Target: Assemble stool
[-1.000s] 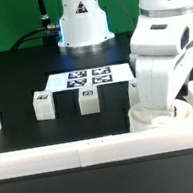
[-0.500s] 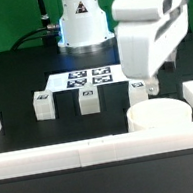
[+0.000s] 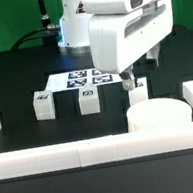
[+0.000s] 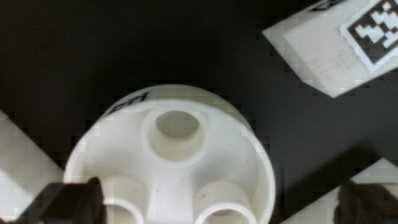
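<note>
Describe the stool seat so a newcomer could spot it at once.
Start at the long white border rail along the front of the black table. The seat sits just behind it, toward the exterior view's right. It alone is round; the leg blocks are rectangular.

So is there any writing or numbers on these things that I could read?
None: no words or numbers show.
There are only black-and-white square tags, on the marker board, the leg blocks and the seat's side; these are patterns, not text.
</note>
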`<move>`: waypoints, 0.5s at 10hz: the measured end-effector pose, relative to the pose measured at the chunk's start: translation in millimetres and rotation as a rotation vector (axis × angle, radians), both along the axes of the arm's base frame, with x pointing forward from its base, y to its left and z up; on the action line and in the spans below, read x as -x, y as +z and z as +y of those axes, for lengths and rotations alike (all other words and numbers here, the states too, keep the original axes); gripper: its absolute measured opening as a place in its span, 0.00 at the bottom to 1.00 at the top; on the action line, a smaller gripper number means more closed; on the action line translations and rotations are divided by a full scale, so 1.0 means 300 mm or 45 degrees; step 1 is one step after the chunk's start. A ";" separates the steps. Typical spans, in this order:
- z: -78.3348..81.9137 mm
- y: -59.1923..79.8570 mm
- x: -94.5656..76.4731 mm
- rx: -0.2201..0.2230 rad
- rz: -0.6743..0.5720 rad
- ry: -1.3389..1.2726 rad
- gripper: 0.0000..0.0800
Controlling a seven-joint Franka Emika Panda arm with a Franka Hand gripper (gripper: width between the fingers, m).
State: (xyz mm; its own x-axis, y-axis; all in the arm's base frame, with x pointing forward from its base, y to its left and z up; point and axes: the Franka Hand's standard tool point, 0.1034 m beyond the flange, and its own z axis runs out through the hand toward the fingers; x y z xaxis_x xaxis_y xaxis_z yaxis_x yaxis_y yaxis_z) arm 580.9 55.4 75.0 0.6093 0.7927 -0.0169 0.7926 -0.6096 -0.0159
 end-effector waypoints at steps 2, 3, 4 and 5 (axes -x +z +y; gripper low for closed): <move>-0.003 -0.004 0.002 0.001 0.002 -0.108 0.81; -0.025 -0.015 0.008 0.000 -0.008 -0.284 0.81; -0.040 -0.031 0.021 -0.001 -0.016 -0.428 0.81; -0.049 -0.047 0.035 -0.008 -0.012 -0.577 0.81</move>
State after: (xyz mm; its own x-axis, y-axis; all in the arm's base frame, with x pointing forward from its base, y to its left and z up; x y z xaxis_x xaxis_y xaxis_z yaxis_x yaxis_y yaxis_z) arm 570.3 40.6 60.9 0.8949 0.4461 -0.0057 0.4460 -0.8949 -0.0143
